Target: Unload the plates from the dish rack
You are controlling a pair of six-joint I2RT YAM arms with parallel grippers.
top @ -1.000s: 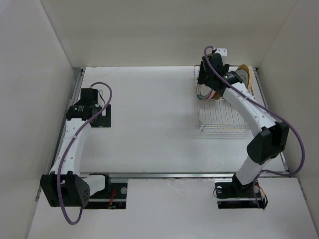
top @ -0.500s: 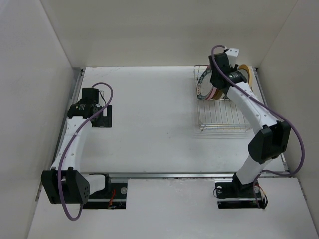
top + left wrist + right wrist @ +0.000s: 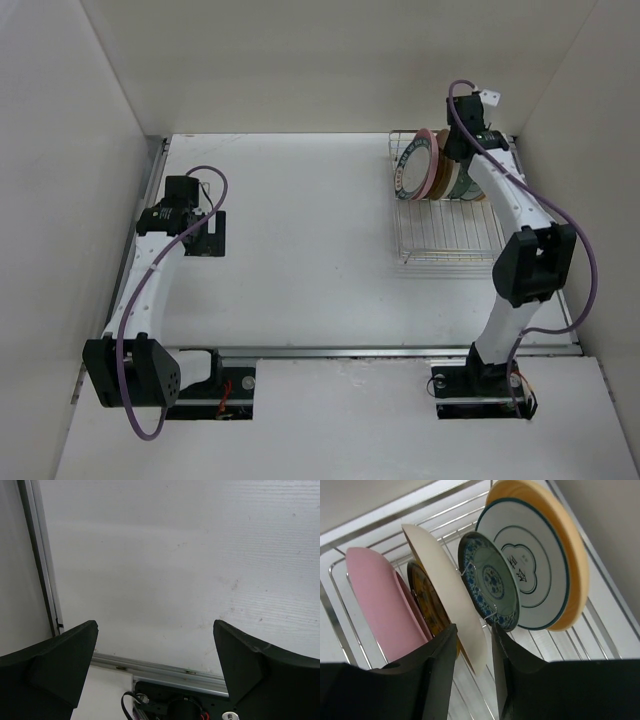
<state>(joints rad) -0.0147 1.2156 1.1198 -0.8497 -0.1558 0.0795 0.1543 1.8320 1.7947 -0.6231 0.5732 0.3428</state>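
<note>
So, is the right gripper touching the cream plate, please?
Cannot tell. The right wrist view shows the right gripper straddling the edge of the cream plate; neither contact nor gap is plain.

**Plates in rack.** Silver wire rack (image 3: pixel 448 232) at far-right of counter (image 3: pixel 300 230). Six plates stand on edge in slots at its far end. Wrist view, L to R:
- pink plate (image 3: pixel 372 597)
- sm. gold-patterned plate (image 3: pixel 422 597)
- cream plate (image 3: pixel 445 587)
- sm. teal plate (image 3: pixel 490 582) w/ blue pattern
- white plate (image 3: pixel 532 575) w/ teal rim
- yellow-orange plate (image 3: pixel 572 555), largely hidden behind the white.
</note>
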